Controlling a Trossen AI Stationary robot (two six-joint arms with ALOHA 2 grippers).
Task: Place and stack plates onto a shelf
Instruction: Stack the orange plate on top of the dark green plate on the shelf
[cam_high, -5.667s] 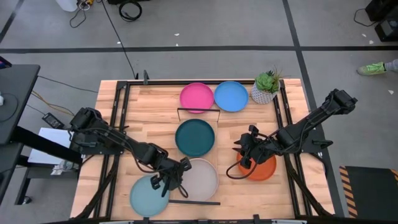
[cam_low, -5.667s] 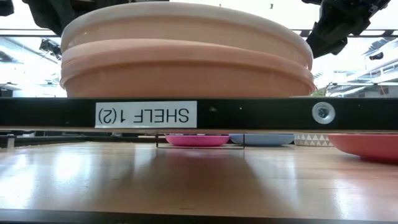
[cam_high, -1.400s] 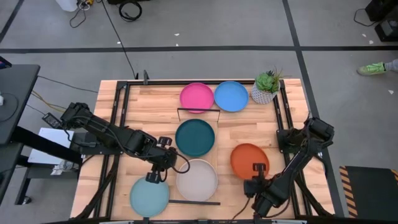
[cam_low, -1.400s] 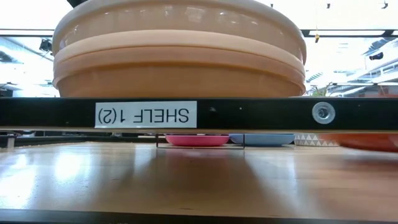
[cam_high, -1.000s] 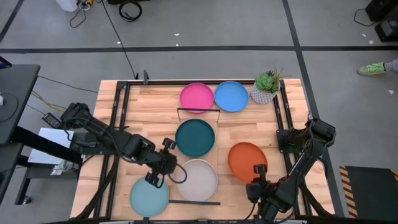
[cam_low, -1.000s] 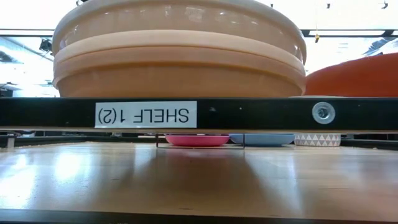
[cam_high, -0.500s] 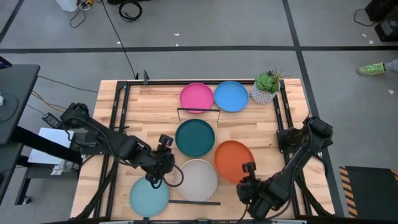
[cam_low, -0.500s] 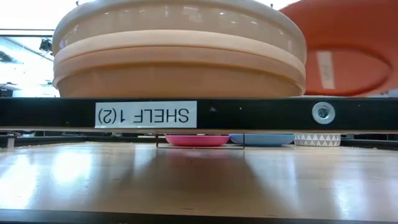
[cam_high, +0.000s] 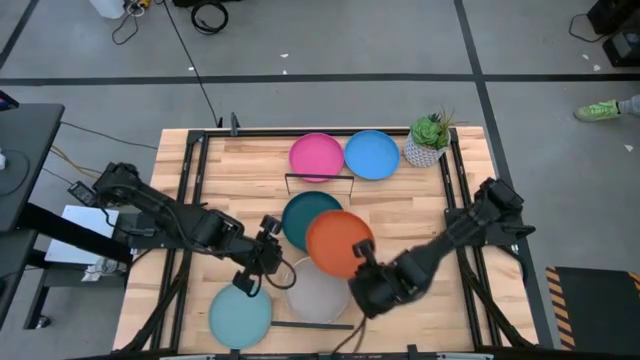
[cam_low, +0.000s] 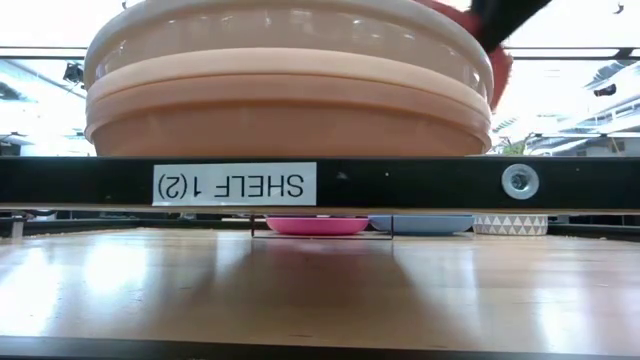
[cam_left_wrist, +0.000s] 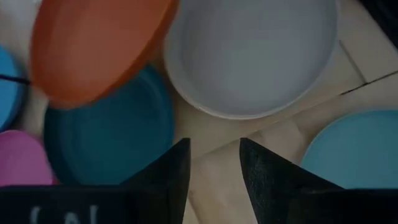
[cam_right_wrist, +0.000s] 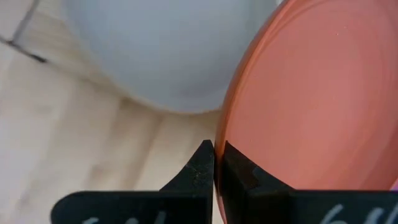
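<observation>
An orange plate (cam_high: 338, 242) hangs in my right gripper (cam_high: 362, 272), above the dark teal plate (cam_high: 300, 218) and the pale grey plate (cam_high: 318, 292). Both lie on the shelf (cam_high: 318, 322), a pale board between thin black rails. In the low view the pale plate (cam_low: 290, 40) tops a tan plate (cam_low: 290, 115). My left gripper (cam_left_wrist: 214, 163) stands open over bare wood left of that stack, between the dark teal plate (cam_left_wrist: 106, 137) and the light aqua plate (cam_high: 240, 315). Pink (cam_high: 316, 156) and blue (cam_high: 371, 154) plates lie at the far edge. My right gripper pinches the orange plate's rim (cam_right_wrist: 219, 149) between its two fingers, one on the inner face and one on the underside. The fingers come from the table's near right, slanting toward the far left. The plate is lifted clear, with its hollow face (cam_right_wrist: 311, 106) up.
A white potted plant (cam_high: 428, 140) stands at the far right corner. Black frame rails (cam_high: 190, 200) run along the table's left and right sides. Bare wood (cam_high: 420, 230) lies right of the shelf. The shelf's labelled black front bar (cam_low: 320, 183) fills the low view.
My right gripper has carried the orange plate from the table's right side toward the left and the far edge. The plate has been lifted clear of the table and now hangs over the shelf's plates.
</observation>
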